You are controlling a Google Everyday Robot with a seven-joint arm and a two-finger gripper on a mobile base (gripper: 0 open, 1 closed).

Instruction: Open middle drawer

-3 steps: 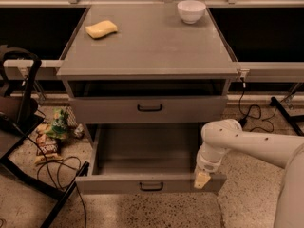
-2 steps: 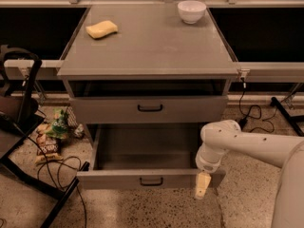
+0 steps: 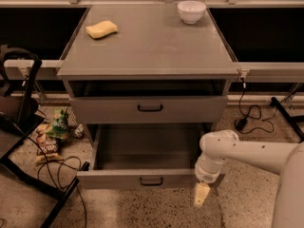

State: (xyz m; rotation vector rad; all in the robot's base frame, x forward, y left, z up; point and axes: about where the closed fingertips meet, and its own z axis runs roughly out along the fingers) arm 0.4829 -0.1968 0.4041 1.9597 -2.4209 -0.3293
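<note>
**Drawer looks open: back away cleanly**

The middle drawer (image 3: 109, 179) stands pulled well out of the cabinet (image 3: 147, 46). My gripper (image 3: 201, 194) hangs at the front's right end, apart from the handle (image 3: 152, 180). I cannot tell whether it is clenched. I'd retreat straight, without nudging the front.

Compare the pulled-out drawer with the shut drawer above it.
The middle drawer is pulled out, showing its plain grey inside; the upper drawer is shut. The middle drawer's front looks lower than the upper drawer's. The gripper hangs by the middle drawer's right front corner, well below the upper drawer. Both are grey, with a black handle centred on the front.
</note>
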